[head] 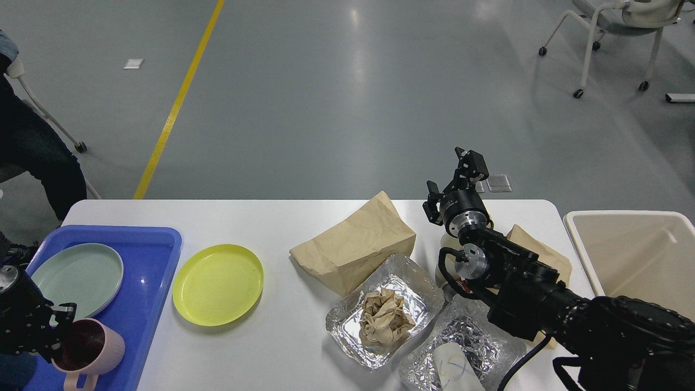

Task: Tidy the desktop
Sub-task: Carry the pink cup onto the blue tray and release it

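Observation:
The white desktop (271,222) spans the view. At its left end, my left gripper (57,334) is shut on the rim of a pink cup (92,350). The cup is held over the near part of a blue tray (163,234), handle toward me. A pale green plate (81,277) lies in the tray behind the cup. My right gripper (452,175) stands open and empty above the desktop's far edge, right of a brown paper bag (353,244). A yellow plate (217,283) lies on the desktop beside the tray.
A foil tray (347,320) holds crumpled brown paper. A second foil tray (467,331) with a white item sits partly under my right arm. More brown paper (537,251) lies behind that arm. A beige bin (635,255) stands at the right. A person's legs (32,157) are at the far left.

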